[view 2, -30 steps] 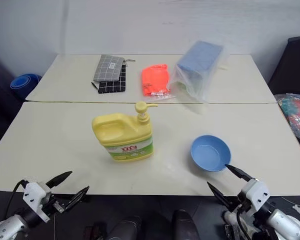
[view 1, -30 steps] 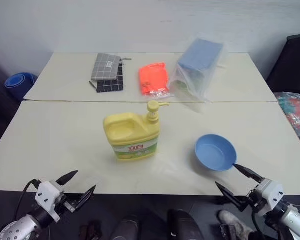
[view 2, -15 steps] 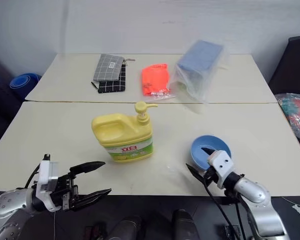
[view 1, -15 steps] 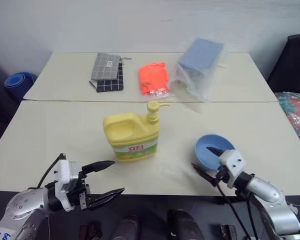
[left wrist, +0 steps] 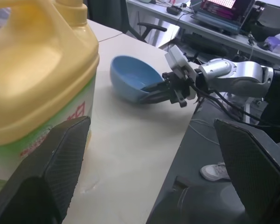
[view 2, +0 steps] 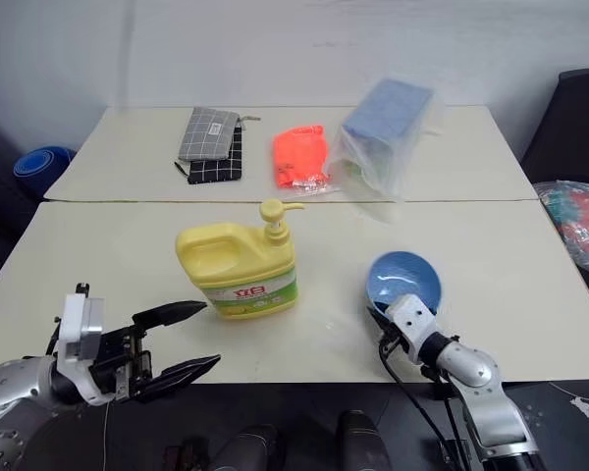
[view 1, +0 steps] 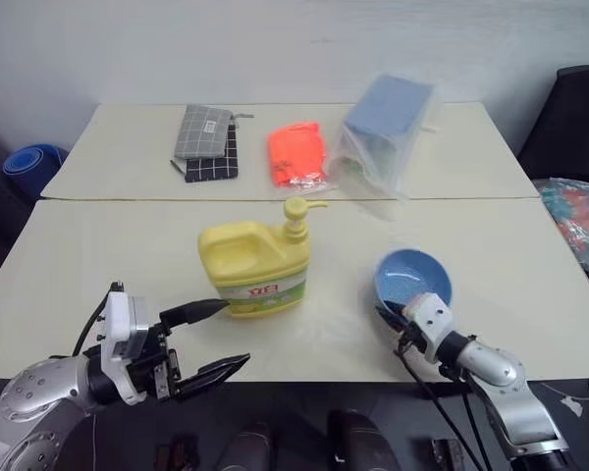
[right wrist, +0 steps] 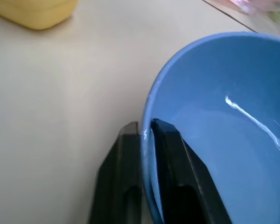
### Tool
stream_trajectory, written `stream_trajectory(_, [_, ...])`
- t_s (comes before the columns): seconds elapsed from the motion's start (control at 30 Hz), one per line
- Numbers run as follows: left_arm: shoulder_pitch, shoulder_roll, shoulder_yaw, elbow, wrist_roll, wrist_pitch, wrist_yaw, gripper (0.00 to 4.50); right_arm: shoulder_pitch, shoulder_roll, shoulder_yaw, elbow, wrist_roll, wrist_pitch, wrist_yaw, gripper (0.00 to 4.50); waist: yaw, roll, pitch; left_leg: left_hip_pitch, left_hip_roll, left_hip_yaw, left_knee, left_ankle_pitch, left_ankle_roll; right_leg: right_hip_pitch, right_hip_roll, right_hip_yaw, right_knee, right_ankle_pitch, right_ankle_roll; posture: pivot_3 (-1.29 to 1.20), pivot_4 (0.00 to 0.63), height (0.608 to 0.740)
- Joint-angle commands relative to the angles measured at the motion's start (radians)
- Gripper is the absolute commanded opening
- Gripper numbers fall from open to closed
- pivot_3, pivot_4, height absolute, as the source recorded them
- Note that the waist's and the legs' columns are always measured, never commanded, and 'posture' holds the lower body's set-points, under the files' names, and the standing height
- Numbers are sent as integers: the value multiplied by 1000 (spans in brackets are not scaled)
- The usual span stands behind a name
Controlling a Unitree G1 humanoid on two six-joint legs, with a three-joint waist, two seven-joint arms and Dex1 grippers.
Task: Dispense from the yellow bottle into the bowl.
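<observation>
The yellow bottle (view 1: 255, 270) stands upright mid-table, its pump nozzle (view 1: 296, 208) pointing right. To its right sits the blue bowl (view 1: 413, 280). My right gripper (view 1: 391, 316) is shut on the bowl's near rim. In the right wrist view one finger (right wrist: 126, 186) lies outside the bowl (right wrist: 214, 130) and the other inside. My left gripper (view 1: 236, 334) is open, hovering at the table's front edge just left of and below the bottle. In the left wrist view the bottle (left wrist: 32, 79) is close on one side, with the bowl (left wrist: 133, 81) and right gripper (left wrist: 154, 88) beyond.
On the far table lie grey checked pouches (view 1: 208, 137), an orange packet (view 1: 296, 152) and a blue block in clear wrap (view 1: 388, 123). A seam (view 1: 128, 199) joins the two tables. A black chair (view 1: 569, 118) and a colourful bag (view 1: 579, 211) are at the right.
My right gripper moved forward and left to the bowl and shut on its near rim. My left gripper rose and swung right toward the bottle, staying open.
</observation>
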Motion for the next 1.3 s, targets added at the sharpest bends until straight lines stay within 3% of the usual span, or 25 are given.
stream_trajectory(0.03, [-6,-9,1,-33,-14,-1,12,4500,-2,-28,-11,-47,11,10,30,33,0,0,0,0,0,0,0,0,0,0,0,0,0,0,0,0,150,740])
stream_trajectory(0.77, [-72,-30,-16,-36,-44,32,33,4500,-49,-72,-43,7,25,35,74,33,1,0,0,0,0,0,0,0,0,0,0,0,0,0,0,0,150,740])
stream_trajectory(0.93, [-108,-12,47,-74,-179,73,82,4500,-63,-73,-40,28,27,-11,89,33,1,0,0,0,0,0,0,0,0,0,0,0,0,0,0,0,150,740])
stream_trajectory(0.97, [-118,9,79,-88,-264,91,108,4500,-75,-88,-37,16,34,-22,115,33,1,0,0,0,0,0,0,0,0,0,0,0,0,0,0,0,150,740])
stream_trajectory(1.03, [-171,62,145,-98,-463,110,198,4500,-120,-125,-40,-33,61,-22,176,33,1,1,1,-1,0,0,1,0,0,-1,0,0,0,0,0,0,150,740])
stream_trajectory(1.1, [-267,114,162,-67,-550,121,291,4500,-198,-172,-34,-75,102,8,254,33,1,1,2,-1,0,0,2,0,0,-1,0,0,1,0,0,0,150,740])
stream_trajectory(1.27, [-539,157,38,37,-459,138,351,4500,-457,-263,5,-67,178,136,422,33,-4,1,2,0,0,0,1,0,-1,-1,1,-1,0,0,0,0,150,740])
stream_trajectory(1.3, [-596,150,6,62,-429,136,351,4104,-516,-279,17,-56,189,176,452,0,-4,0,2,-1,0,0,1,0,-1,-1,1,-1,1,0,0,0,150,740])
